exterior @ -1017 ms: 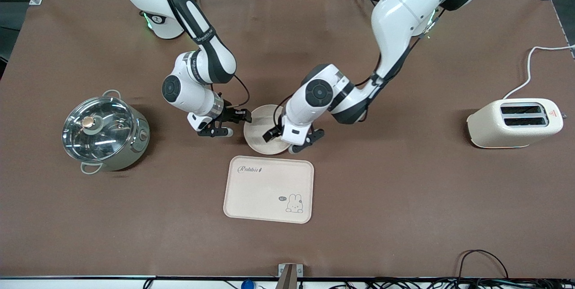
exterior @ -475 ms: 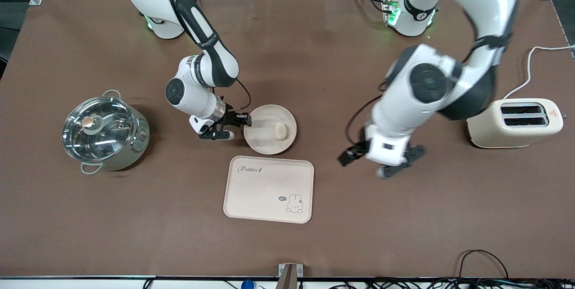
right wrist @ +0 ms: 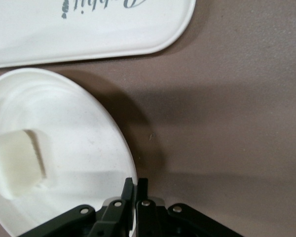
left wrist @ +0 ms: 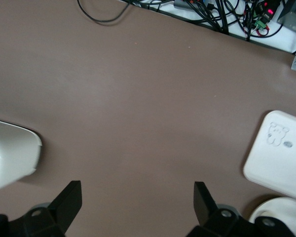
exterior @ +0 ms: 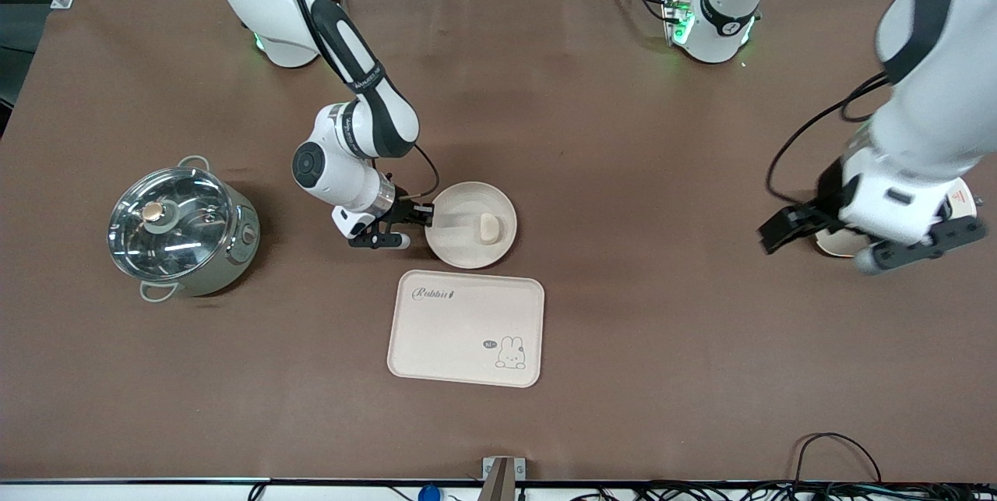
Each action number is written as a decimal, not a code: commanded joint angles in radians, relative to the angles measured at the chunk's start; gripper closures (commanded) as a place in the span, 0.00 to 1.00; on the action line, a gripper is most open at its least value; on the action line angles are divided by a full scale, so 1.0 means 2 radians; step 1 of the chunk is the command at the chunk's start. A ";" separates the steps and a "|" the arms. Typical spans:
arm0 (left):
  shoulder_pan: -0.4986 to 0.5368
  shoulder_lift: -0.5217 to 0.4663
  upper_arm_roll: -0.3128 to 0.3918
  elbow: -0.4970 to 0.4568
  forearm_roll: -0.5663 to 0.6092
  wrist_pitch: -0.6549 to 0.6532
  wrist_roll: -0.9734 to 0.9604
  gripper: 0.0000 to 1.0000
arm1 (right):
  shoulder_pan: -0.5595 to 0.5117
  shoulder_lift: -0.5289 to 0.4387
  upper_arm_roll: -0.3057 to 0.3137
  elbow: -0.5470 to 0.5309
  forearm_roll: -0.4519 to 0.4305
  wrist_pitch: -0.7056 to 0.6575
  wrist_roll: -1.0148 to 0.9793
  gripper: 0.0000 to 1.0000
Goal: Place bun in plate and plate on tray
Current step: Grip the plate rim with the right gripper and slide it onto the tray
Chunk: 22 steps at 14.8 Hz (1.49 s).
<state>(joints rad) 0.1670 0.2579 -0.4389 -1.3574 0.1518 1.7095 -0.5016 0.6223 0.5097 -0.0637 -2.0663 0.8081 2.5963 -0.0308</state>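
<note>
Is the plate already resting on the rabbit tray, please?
No, the plate sits on the brown table just above the tray in the front view, with a strip of tabletop between them.

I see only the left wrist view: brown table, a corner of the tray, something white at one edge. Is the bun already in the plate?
Observer: Yes. The bun lies in the plate, which rests on the table just farther from the front camera than the tray.
Operator: Does the right gripper hold something?
Observer: The right gripper is shut on the plate's rim, at the side toward the right arm's end.
Operator: And what is under my gripper?
Observer: The left gripper is open, high over bare table between the toaster and the plate.
</note>
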 commanded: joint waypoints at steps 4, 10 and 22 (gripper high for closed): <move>0.051 -0.057 -0.002 -0.012 -0.015 -0.042 0.154 0.00 | -0.008 -0.013 0.007 0.005 0.035 -0.004 -0.013 1.00; -0.060 -0.102 0.158 -0.019 -0.048 -0.112 0.237 0.00 | -0.015 -0.028 0.017 0.034 0.137 -0.034 -0.063 1.00; -0.058 -0.128 0.164 -0.048 -0.050 -0.121 0.251 0.00 | -0.118 0.145 0.014 0.280 -0.005 -0.092 -0.014 1.00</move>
<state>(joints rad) 0.0514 0.0258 -0.1193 -1.4342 0.0711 1.4695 -0.0004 0.4076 0.7879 -0.0484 -1.5484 0.8708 2.4399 -0.1213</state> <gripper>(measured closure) 0.000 0.960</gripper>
